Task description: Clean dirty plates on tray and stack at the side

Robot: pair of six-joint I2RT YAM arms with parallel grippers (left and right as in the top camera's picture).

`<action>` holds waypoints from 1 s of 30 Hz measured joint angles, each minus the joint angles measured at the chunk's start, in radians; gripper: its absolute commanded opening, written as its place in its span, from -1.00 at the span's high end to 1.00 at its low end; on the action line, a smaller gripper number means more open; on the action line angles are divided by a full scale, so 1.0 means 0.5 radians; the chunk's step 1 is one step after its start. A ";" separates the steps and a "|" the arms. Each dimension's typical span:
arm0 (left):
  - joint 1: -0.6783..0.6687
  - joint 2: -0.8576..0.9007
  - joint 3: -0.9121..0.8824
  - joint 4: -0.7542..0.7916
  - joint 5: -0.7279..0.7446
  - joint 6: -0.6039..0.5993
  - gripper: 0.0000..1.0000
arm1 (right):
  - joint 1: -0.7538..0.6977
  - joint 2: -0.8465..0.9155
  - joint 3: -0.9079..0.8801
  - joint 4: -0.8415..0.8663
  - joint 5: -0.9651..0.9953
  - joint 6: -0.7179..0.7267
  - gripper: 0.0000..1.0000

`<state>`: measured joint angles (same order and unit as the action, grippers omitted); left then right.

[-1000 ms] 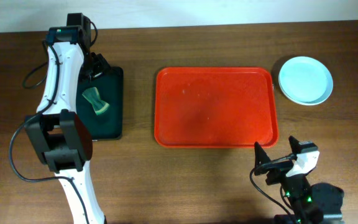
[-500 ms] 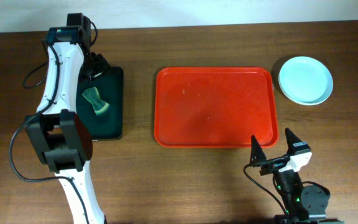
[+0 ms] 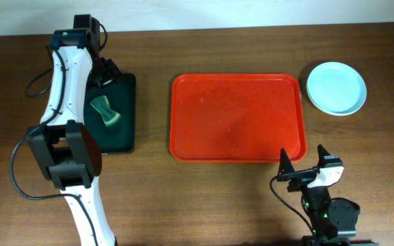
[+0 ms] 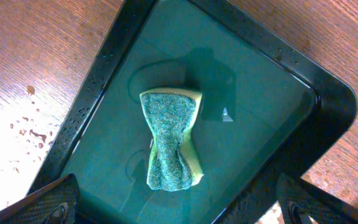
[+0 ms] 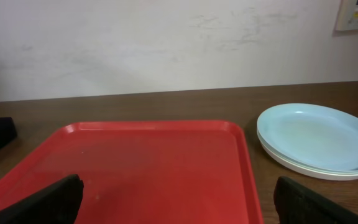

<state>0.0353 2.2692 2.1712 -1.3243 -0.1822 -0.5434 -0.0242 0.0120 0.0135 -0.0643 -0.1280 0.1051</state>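
Nearest, over brown wooden table (image 3: 204,198): right gripper (image 3: 302,158), jaws spread wide, nothing between, just short of near right corner of large flat orange-red rectangular plastic tray (image 3: 238,116). Tilted low, facing across tray toward wall. Beyond tray's far right corner, on table and close beside but not touching it: stack of round shallow pale mint plates (image 3: 336,87), two rims visible in right wrist view, exact count unclear. Far left: left gripper (image 4: 178,202), jaws wide apart, holding nothing, above small black rectangular tray (image 4: 107,59). Inside it, green and yellow sponge (image 4: 169,140), pinched at middle, lying flat. Water droplets on wood beside black tray.
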 measured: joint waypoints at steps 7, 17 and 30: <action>0.000 0.000 0.000 0.000 0.000 0.000 -0.98 | 0.000 0.000 0.000 0.000 0.001 0.002 -0.97; 0.000 0.000 0.000 0.000 0.000 0.000 -0.98 | 0.000 0.000 0.000 0.000 0.001 0.001 -0.97; -0.222 -0.494 -0.003 -0.053 -0.278 0.224 -0.99 | 0.000 0.000 0.000 -0.001 0.001 -0.001 -0.97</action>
<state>-0.0757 2.0220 2.1696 -1.3510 -0.3210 -0.4316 -0.0242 0.0120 0.0135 -0.0647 -0.1276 0.1047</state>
